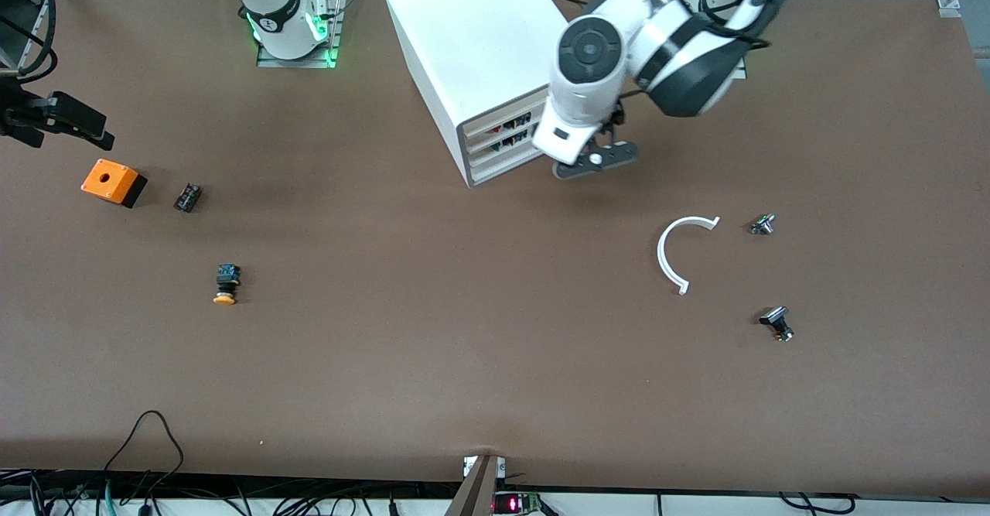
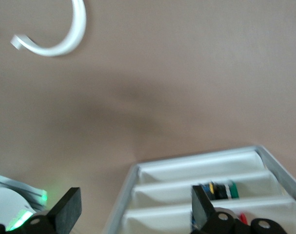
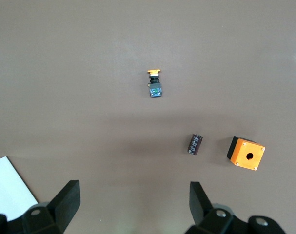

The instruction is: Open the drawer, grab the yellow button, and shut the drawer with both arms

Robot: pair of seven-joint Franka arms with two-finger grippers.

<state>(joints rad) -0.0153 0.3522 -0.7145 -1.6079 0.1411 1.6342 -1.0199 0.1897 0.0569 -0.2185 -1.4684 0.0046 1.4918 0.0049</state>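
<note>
We see the right gripper [image 3: 133, 207] spread wide over bare table [image 3: 65, 73]; button [image 3: 155, 84] lies apart from black part [image 3: 195, 144] beside orange box [image 3: 246, 152].

High front view — wrist cameras face tabletop.

Cabinet [image 1: 472, 52] front partly hidden by left arm; drawer contents indistinct
</note>
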